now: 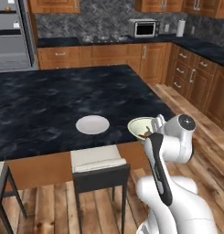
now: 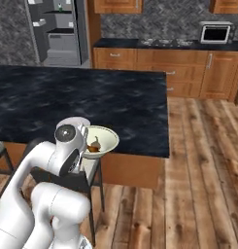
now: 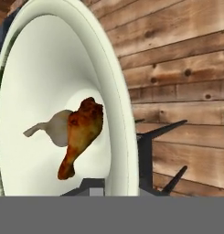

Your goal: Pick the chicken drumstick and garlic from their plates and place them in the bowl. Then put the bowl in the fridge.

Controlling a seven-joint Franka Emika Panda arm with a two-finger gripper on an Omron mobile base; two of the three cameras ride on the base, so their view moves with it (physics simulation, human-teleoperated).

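The cream-white bowl (image 1: 140, 126) (image 2: 103, 138) (image 3: 49, 68) hangs in the air just off the near edge of the dark island counter (image 1: 63, 100), tipped toward the hand camera. Inside it lie the reddish-brown chicken drumstick (image 3: 81, 135) (image 2: 93, 148) and the pale garlic (image 3: 56, 128), touching each other. My gripper (image 1: 153, 128) (image 2: 86, 146) (image 3: 118, 185) is shut on the bowl's rim, one finger inside and one outside. A pale round plate (image 1: 92, 124) rests bare on the counter left of the bowl. The grey fridge (image 1: 10, 36) (image 2: 59, 31) stands open at the far side of the room.
A stool with a pale seat (image 1: 97, 160) stands against the counter below the bowl. Wooden cabinets (image 1: 195, 77) line the back and right walls, with a microwave (image 2: 215, 33) on the back counter. Open wooden floor (image 2: 203, 170) lies to the right of the island.
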